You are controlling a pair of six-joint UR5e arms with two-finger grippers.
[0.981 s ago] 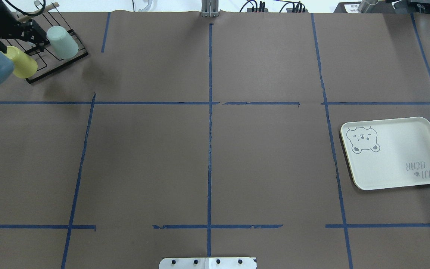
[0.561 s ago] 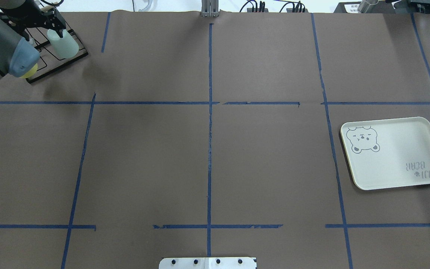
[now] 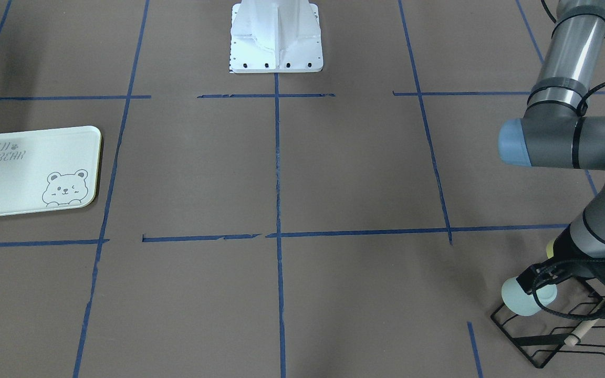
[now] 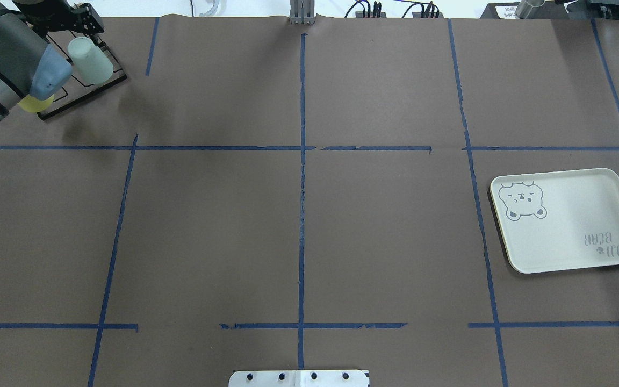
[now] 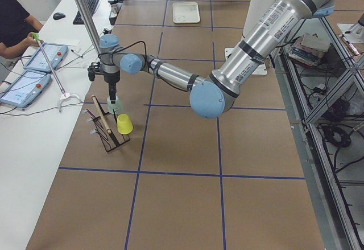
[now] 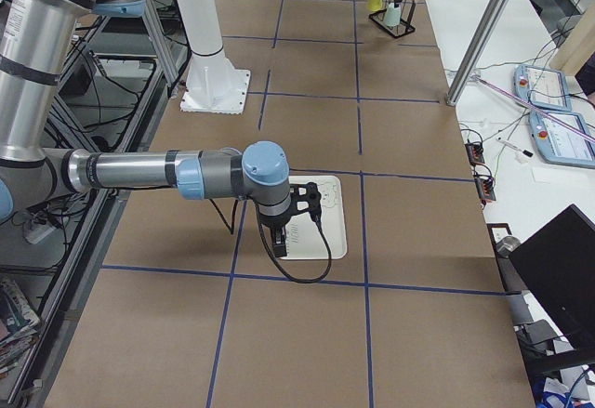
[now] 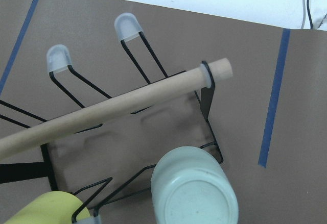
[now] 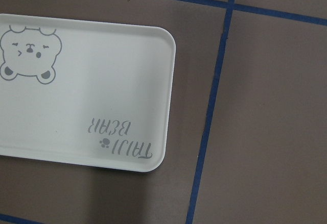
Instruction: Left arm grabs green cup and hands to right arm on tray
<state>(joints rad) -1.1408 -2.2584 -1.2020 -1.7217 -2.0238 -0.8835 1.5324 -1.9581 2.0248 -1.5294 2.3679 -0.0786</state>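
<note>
The green cup sits upside down on a prong of the black wire rack at the table's far left corner. It also shows in the front view and at the bottom of the left wrist view. My left gripper hovers just above and behind it, its jaws apparently apart and holding nothing. The tray lies bare at the right side. My right gripper hangs above the tray. It shows only in the right side view, empty, but I cannot tell whether it is open or closed.
A yellow cup sits on the same rack beside the green one, partly hidden by my left arm's wrist. A wooden dowel runs across the rack's top. Blue tape lines grid the brown table. An operator sits at a side desk.
My left gripper has swung from over the yellow cup toward the far edge and now sits above the green cup. The cups, rack and tray have not moved.
</note>
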